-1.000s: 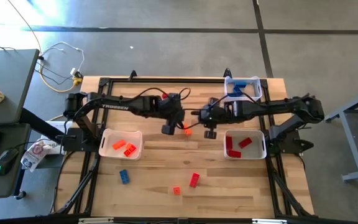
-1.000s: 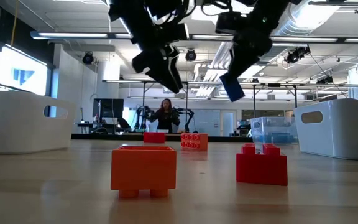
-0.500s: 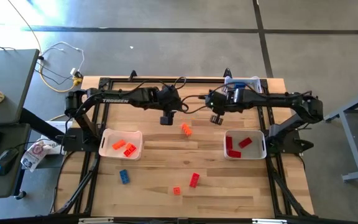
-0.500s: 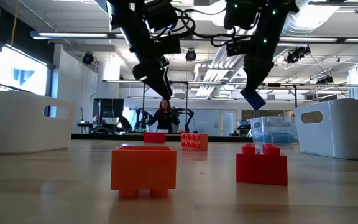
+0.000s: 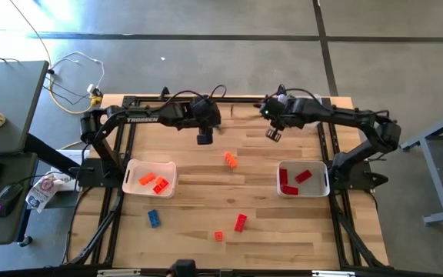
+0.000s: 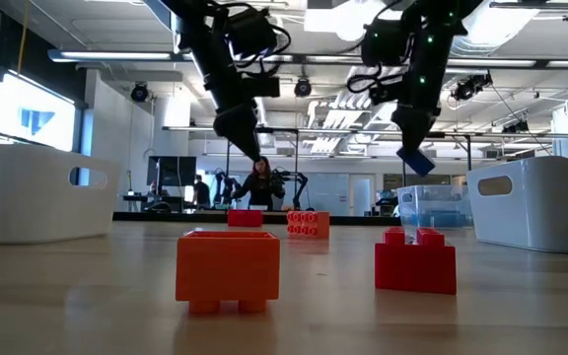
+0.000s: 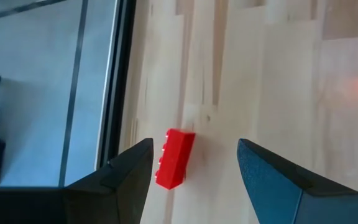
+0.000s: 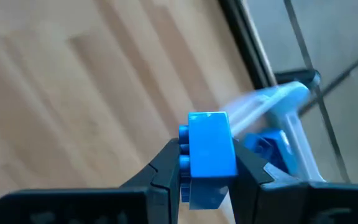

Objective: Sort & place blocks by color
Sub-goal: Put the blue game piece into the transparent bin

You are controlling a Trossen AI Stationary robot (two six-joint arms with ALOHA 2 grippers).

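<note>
My right gripper [image 5: 271,135] hangs above the table's far right part, shut on a blue block [image 8: 211,149], beside a tray [image 8: 283,106] that holds blue blocks. My left gripper [image 5: 204,139] is open above the far middle of the table. Its fingers stand apart over a red block [image 7: 174,158] that lies on the wood near the far edge. An orange block [image 5: 230,159], a blue one [image 5: 153,218], a red one [image 5: 241,222] and another orange one [image 5: 218,235] lie loose on the table. My right gripper pinches the blue block between its two fingers, which sit on two opposite sides [image 8: 232,155]. The studs [image 8: 182,149] show on the side next to one finger. The fingers slant downward. The block [image 6: 415,160] is lifted clear, high above the table.
A white tray [image 5: 134,168] with orange blocks stands at the left, and a white tray [image 5: 325,185] with red blocks stands at the right. The black frame rails [image 5: 121,192] run along the table's sides. Bare wood lies between the two trays.
Both grippers have swung toward the table's far edge. My right one has carried the blue block to the right, toward the tray with blue blocks, and has turned as it went. My left one has gone from above the orange block to above the red one.
</note>
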